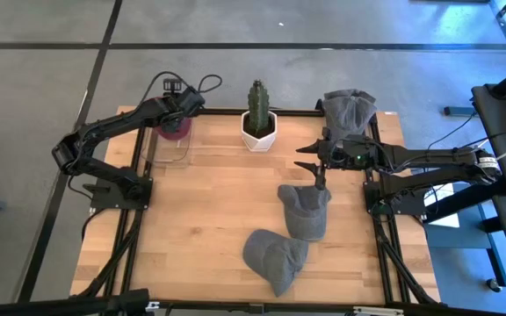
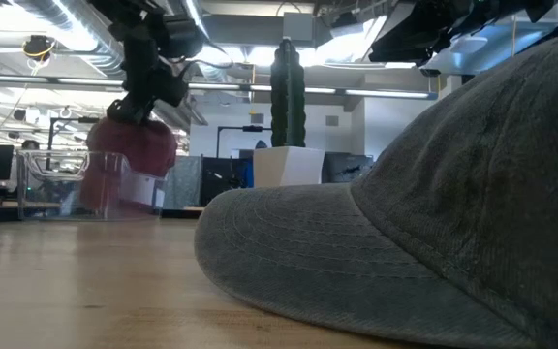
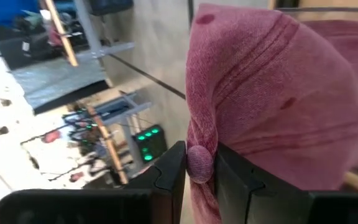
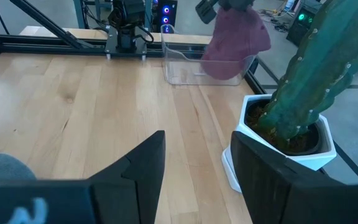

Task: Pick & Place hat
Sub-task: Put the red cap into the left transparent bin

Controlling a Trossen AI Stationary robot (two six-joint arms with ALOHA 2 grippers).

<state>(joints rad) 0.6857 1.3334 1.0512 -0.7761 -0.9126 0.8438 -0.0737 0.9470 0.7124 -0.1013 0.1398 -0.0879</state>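
A dark red hat (image 3: pixel 272 93) hangs from my left gripper (image 1: pixel 181 112), which is shut on it over a clear plastic container (image 1: pixel 172 145) at the table's far left. In the low view the red hat (image 2: pixel 129 160) reaches down inside the container (image 2: pixel 56 184). My right gripper (image 1: pixel 308 158) is open and holds nothing; it hovers just beyond a grey hat (image 1: pixel 306 211) lying on the table. A second grey hat (image 1: pixel 275 254) lies nearer the near edge. A third grey hat (image 1: pixel 350 110) sits at the far right. My left gripper pinches the red hat at its crown, right at the top button (image 3: pixel 199 163), between its two fingers (image 3: pixel 169 171). The fingers point aslant, more level than down. The hat hangs below them with its lower part (image 2: pixel 124 199) inside the clear container's walls.
A cactus in a white pot (image 1: pixel 257 123) stands at the far middle of the table, between the two grippers, close beside my right gripper (image 4: pixel 194 155) as the cactus (image 4: pixel 303 74) shows in the right wrist view. Bare wood (image 1: pixel 200 202) lies left of the grey hats.
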